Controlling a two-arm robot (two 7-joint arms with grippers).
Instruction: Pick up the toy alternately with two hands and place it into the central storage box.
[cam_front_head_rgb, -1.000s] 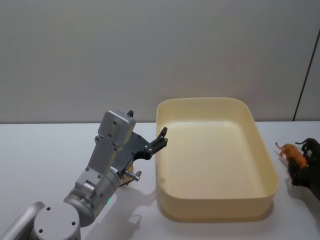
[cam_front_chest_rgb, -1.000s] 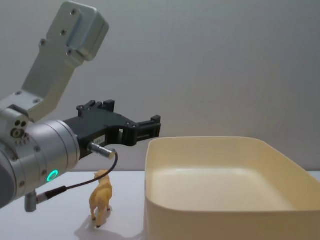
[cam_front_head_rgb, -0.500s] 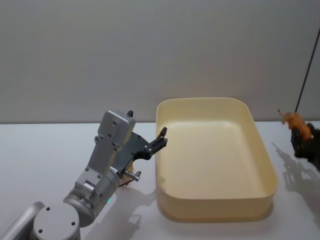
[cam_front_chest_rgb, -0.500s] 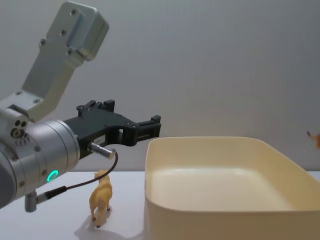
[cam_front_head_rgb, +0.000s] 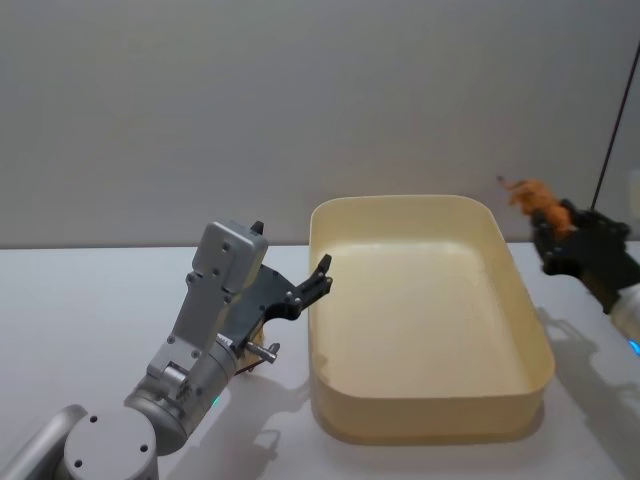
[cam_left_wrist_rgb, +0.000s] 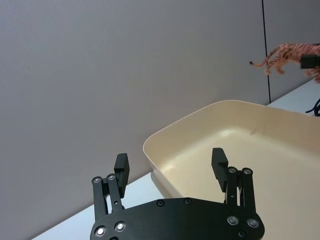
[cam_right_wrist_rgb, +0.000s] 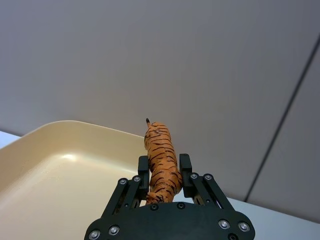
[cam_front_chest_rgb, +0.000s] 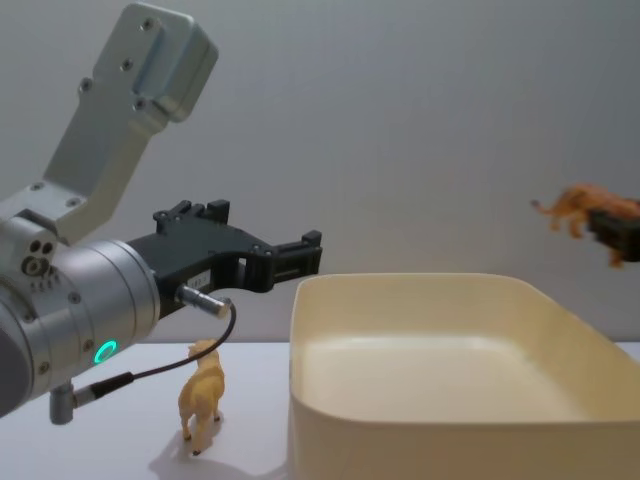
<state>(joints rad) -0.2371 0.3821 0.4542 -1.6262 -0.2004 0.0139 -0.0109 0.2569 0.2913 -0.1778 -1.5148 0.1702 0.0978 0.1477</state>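
Note:
My right gripper (cam_right_wrist_rgb: 164, 166) is shut on an orange striped tiger toy (cam_right_wrist_rgb: 161, 157), jaws pressed on its flanks. It holds the tiger (cam_front_head_rgb: 533, 194) high in the air beside the far right corner of the cream storage box (cam_front_head_rgb: 430, 421). Seen from the chest, the tiger (cam_front_chest_rgb: 578, 208) hangs above the box's (cam_front_chest_rgb: 420, 440) right end. Open and holding nothing, my left gripper (cam_left_wrist_rgb: 170, 160) hovers just left of the box's (cam_left_wrist_rgb: 200, 117) left wall. A small yellow toy animal (cam_front_chest_rgb: 203, 395) stands on the table under the left gripper (cam_front_head_rgb: 292, 262).
The box's pale floor (cam_right_wrist_rgb: 60, 167) holds nothing. White tabletop (cam_front_head_rgb: 70, 320) lies free to the left of the left arm. A grey wall stands close behind the table, with a dark vertical line (cam_front_head_rgb: 612, 130) at the far right.
The right gripper has lifted the tiger off the table at the right and carried it up and inward, toward the box's far right corner. The left arm has stayed put.

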